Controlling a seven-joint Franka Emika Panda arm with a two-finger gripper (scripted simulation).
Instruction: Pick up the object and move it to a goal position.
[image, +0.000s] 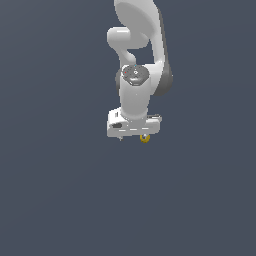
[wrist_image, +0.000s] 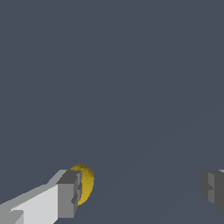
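The object is a tiny yellow-orange ball (image: 145, 138), seen in the exterior view just under the end of the white gripper hand toward that view's right. My gripper (image: 132, 136) points down and is open wide. In the wrist view the ball (wrist_image: 86, 183) lies close against one grey fingertip (wrist_image: 68, 194), which hides part of it. The other fingertip (wrist_image: 213, 190) is far from the ball. The gap between the fingers (wrist_image: 141, 192) holds nothing but the ball at its one side. I cannot tell whether the ball touches the finger.
A plain dark grey-blue surface (image: 60, 190) fills both views. The white arm (image: 137, 60) rises above the gripper toward the top of the exterior view. No other objects or edges show.
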